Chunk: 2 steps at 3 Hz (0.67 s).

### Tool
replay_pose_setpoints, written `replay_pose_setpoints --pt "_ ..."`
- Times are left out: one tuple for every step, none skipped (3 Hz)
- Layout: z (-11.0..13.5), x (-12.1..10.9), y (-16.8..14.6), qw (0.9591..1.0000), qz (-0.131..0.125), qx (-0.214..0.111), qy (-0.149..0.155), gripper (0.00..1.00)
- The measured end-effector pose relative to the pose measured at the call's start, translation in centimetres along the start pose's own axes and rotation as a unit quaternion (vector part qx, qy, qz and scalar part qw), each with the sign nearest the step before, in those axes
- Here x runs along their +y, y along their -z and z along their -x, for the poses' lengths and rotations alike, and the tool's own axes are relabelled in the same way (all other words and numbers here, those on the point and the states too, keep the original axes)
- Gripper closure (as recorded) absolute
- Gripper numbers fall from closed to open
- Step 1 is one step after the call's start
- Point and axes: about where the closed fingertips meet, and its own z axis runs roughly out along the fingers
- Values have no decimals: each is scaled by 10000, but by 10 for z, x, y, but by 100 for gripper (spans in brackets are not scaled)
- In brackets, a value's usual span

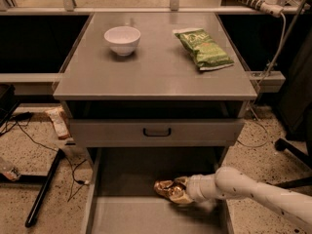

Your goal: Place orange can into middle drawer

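The orange can (167, 188), small, crumpled and golden, sits low over the floor of the open middle drawer (122, 179), right of its centre. My gripper (178, 191) comes in from the right on a white arm (243, 189) and is opening at the orange can. Whether the can rests on the drawer floor or hangs just above it I cannot tell. The drawer is pulled out below a closed grey drawer front with a black handle (157, 132).
A white bowl (122, 39) and a green chip bag (203, 48) lie on the cabinet top (156, 72). Cables and a black stand leg (44, 189) lie on the speckled floor at left. A chair base (292, 147) stands at right.
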Motion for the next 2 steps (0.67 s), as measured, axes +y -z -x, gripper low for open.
replay_pose_setpoints --pt "0 0 0 10000 0 0 0 11" --pt "0 0 0 10000 1 0 0 0"
